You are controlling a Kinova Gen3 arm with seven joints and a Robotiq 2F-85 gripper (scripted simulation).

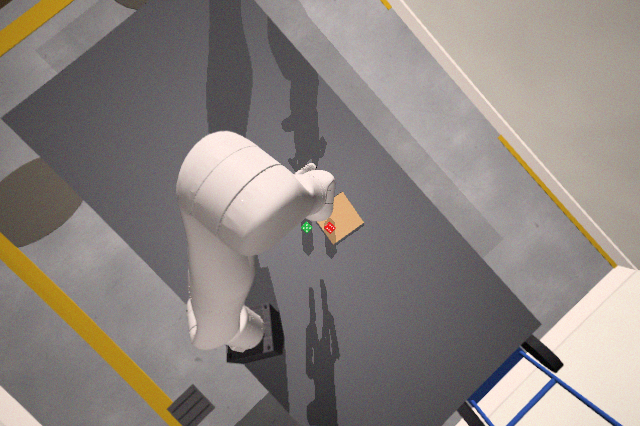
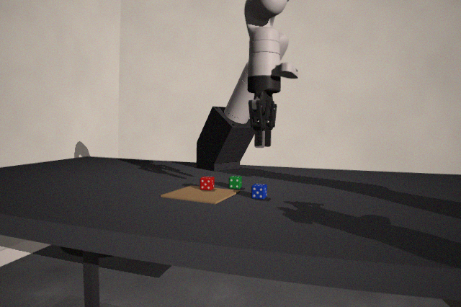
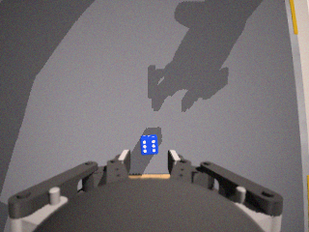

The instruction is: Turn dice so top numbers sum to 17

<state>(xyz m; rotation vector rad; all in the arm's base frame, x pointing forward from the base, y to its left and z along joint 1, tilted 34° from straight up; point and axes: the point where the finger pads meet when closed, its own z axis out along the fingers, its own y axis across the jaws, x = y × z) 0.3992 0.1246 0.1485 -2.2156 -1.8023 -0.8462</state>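
Hovering above the table, the gripper [image 2: 262, 143] is in the approach step toward the blue die [image 3: 150, 144], judging by the wrist view, where that die sits centred between the fingertips at 12 o'clock, well below them. Fingers stand about half spread and pinch nothing; they touch nothing. Only the red die [image 2: 207, 182] sits on the tan mat [image 2: 193, 194], near its far edge. The green die [image 2: 235, 181] rests on the table [image 2: 112, 199] just off the mat's far right corner, and the blue die lies further out at 3 o'clock from the mat. Blue's top face in the wrist view looks like a six, though pips are small. Likely next move: descend straight down, straddle the blue die, close, then carry it onto the mat with the needed face up.
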